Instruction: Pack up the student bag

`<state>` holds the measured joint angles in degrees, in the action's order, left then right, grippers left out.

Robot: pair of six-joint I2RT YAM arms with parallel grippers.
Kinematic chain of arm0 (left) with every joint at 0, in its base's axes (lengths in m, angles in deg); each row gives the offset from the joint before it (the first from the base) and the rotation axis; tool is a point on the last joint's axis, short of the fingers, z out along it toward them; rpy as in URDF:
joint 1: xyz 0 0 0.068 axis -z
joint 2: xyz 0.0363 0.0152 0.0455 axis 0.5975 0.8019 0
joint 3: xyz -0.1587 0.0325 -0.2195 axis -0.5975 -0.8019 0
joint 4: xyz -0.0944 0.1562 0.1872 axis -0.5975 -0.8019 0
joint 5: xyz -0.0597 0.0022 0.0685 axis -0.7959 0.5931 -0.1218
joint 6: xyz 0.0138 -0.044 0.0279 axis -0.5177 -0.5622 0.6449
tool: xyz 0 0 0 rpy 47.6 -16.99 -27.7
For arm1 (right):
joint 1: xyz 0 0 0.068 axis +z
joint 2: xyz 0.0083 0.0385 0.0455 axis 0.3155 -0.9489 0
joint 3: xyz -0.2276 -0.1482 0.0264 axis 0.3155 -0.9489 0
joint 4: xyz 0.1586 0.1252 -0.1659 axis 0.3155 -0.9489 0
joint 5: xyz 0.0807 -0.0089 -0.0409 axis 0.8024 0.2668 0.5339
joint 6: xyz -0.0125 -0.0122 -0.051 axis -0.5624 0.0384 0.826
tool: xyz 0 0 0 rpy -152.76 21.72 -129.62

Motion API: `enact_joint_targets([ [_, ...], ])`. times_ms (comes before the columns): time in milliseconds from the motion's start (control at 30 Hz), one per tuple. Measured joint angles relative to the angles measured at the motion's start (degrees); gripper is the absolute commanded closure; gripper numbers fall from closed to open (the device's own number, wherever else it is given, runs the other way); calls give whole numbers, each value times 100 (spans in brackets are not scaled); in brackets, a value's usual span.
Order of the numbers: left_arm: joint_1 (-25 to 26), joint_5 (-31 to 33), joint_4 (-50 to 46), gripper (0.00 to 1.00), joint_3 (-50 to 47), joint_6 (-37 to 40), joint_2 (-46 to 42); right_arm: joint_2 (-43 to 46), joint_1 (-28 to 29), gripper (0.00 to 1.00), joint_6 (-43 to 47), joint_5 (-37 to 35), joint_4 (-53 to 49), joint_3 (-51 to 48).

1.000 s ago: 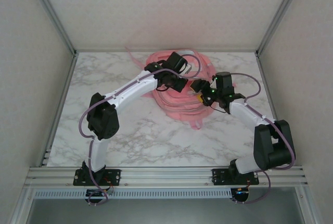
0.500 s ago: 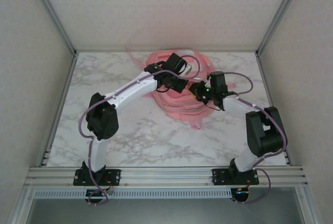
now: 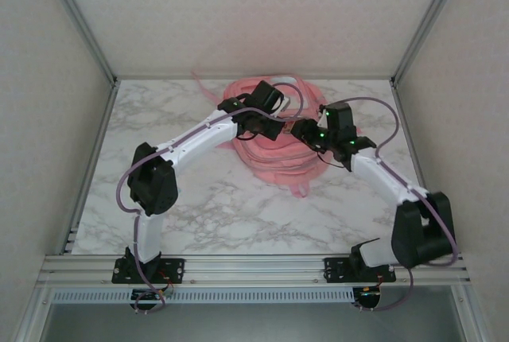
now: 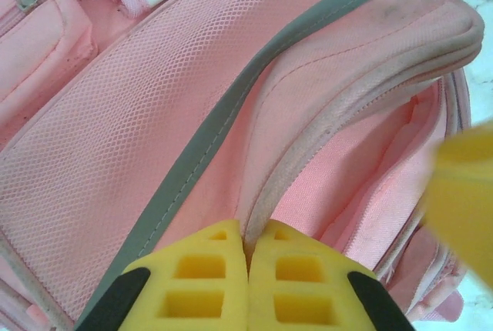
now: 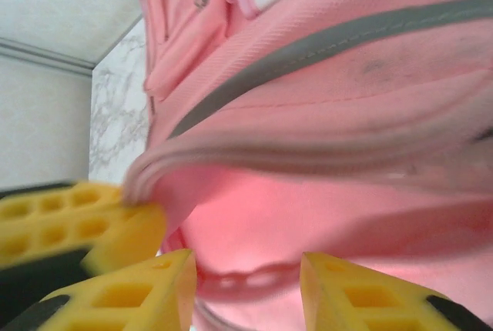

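Note:
The student bag [image 3: 274, 163] is a big pink backpack lying at the back middle of the table. My left gripper [image 3: 269, 126] is shut on the edge of its upper flap [image 4: 323, 138] and holds that flap up off the opening. In the left wrist view its yellow fingertips [image 4: 248, 242] pinch the piped rim. My right gripper [image 3: 304, 132] is at the bag's right side, right at the mouth. In the right wrist view its jaws [image 5: 246, 281] stand open before the pink inside [image 5: 308, 215], with the lower rim of the opening running between the fingers.
The marble table [image 3: 199, 215] has bare room in front of the bag and to both sides. Loose pink straps [image 3: 302, 187] trail off the bag's near side. Cage posts and side walls [image 3: 87, 119] close in the table.
The right arm's elbow swung in toward the bag and back out again, while its gripper stayed at the bag's mouth. The left arm held still with the flap.

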<state>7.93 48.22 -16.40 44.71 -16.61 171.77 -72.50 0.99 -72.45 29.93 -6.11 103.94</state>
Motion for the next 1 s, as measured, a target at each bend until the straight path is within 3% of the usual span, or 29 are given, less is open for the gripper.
enact_joint_targets([
  [67, 0, 26, 17, 99, -9, -2, -15, 306, -39, 48, 284, -160, -358, 7],
  [100, 0, 31, 17, 90, -11, -17, -17, 393, -68, 41, 411, -249, -518, 7],
  [133, 0, 46, 24, 76, -39, -35, -28, 450, -94, 29, 516, -326, -680, 7],
  [200, 2, 107, 42, 61, -164, -144, -96, 490, -127, 2, 688, -498, -946, 7],
  [233, 0, 157, 61, 48, -286, -201, -175, 505, -136, 1, 752, -605, -1067, 7],
  [367, -7, 378, 140, 21, -925, -511, -693, 656, -151, 1, 929, -966, -1351, 7],
  [433, -57, 507, 164, 2, -1237, -721, -1080, 728, -177, 1, 994, -1097, -1488, 31],
  [567, -365, 706, 229, 0, -1821, -1180, -1860, 730, -225, 1, 1073, -1200, -1644, 149],
  [700, -1016, 938, 238, 0, -2533, -1679, -2555, 730, -225, 1, 1113, -1202, -1722, 188],
  [1000, -2404, 1353, 118, 0, -4417, -2538, -3274, 535, -225, 1, 1106, -1106, -1790, 262],
])
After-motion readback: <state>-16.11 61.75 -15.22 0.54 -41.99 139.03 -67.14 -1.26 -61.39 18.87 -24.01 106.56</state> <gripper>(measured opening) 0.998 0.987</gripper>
